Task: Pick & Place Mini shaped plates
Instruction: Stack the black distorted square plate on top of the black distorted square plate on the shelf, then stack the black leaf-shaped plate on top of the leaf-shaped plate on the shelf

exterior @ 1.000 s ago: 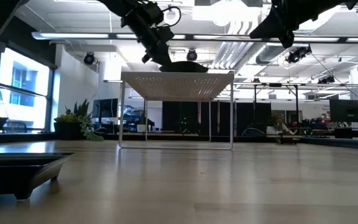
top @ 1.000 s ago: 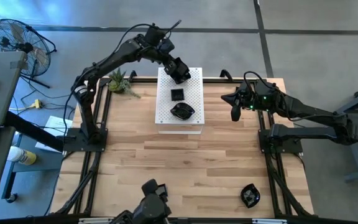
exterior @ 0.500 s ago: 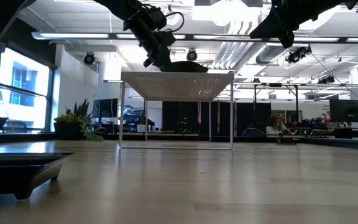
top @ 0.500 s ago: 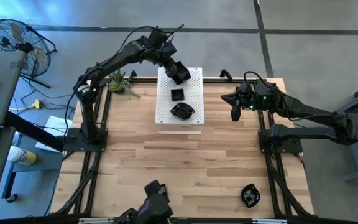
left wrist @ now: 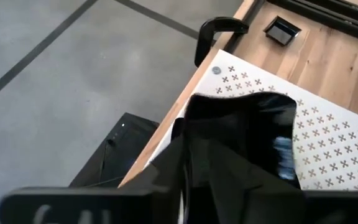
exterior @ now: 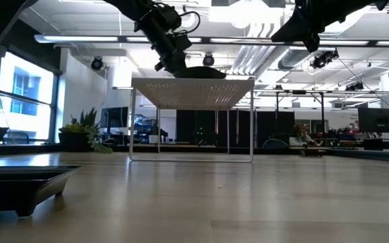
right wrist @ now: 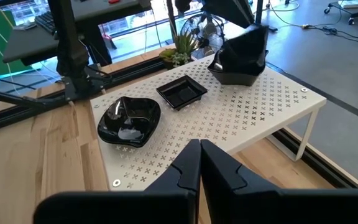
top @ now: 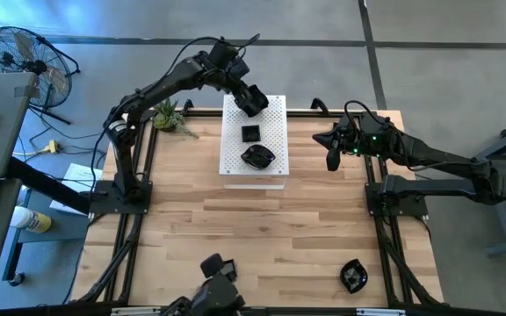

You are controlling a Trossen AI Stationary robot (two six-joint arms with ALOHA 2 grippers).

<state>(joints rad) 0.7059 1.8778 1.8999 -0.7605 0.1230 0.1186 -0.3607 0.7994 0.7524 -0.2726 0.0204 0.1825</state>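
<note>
- Mini shaped plates counted: six in all. Three on the white perforated board (top: 254,140), three down on the counter (top: 262,237).
- On the board: a square plate (top: 250,134) mid-board, a wavy-edged plate (top: 257,157) towards the near end, and a third plate (right wrist: 240,55) at the far end under the left gripper (top: 251,101).
- On the counter: one dark plate (top: 353,276) near the front right corner; in the low view a square dish (exterior: 20,183) sits close to the lens at the left.
- A further small dark tray (left wrist: 282,32) shows in the left wrist view on the counter beyond the board; it is none of the others.
- Left gripper: opening, letting go of the third plate, which rests on the board at its far end, well apart from the square plate.
- Right gripper (top: 332,160): fingers together, nothing held, hovering over the counter just right of the board.
- One green spiky plant (top: 170,115) at the back left corner of the counter, one fan (top: 16,54) on the floor off to the left.
- Versus 1.0 s ago: left gripper has come down slightly and begun to open; right arm, square plate and wavy-edged plate unchanged.
</note>
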